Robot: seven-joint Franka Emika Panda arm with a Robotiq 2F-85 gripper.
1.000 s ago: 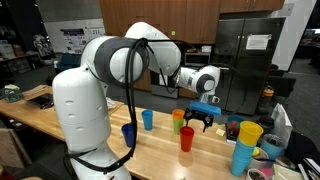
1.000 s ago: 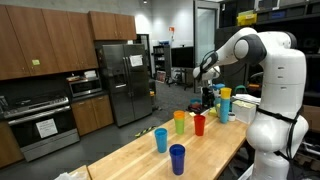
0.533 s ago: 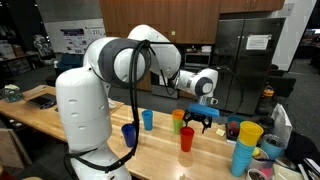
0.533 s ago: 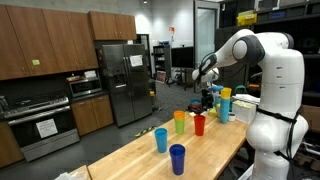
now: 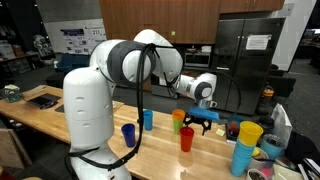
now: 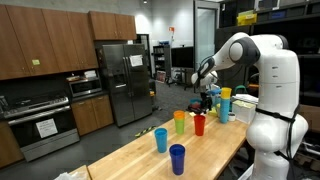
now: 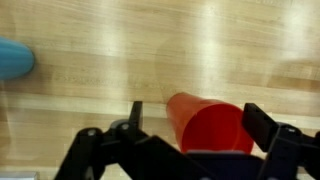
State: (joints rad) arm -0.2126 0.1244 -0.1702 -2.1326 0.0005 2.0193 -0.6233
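Observation:
My gripper (image 5: 201, 121) hangs open over the wooden table (image 5: 160, 150), just above a red cup (image 5: 187, 139). In the wrist view the red cup (image 7: 212, 126) stands upright between the two black fingers of the gripper (image 7: 198, 118), and neither finger touches it. In an exterior view the gripper (image 6: 207, 101) is above and behind the red cup (image 6: 199, 125). A green cup with an orange one (image 5: 177, 120) stands close beside the red cup.
A light blue cup (image 5: 147, 119) and a dark blue cup (image 5: 128, 134) stand further along the table. A stack of blue cups topped by a yellow one (image 5: 245, 145) stands near the table's end, beside clutter; it also shows in the wrist view.
The arm has swung a little, and the gripper has come slightly lower over the red cup. The cups have not moved.

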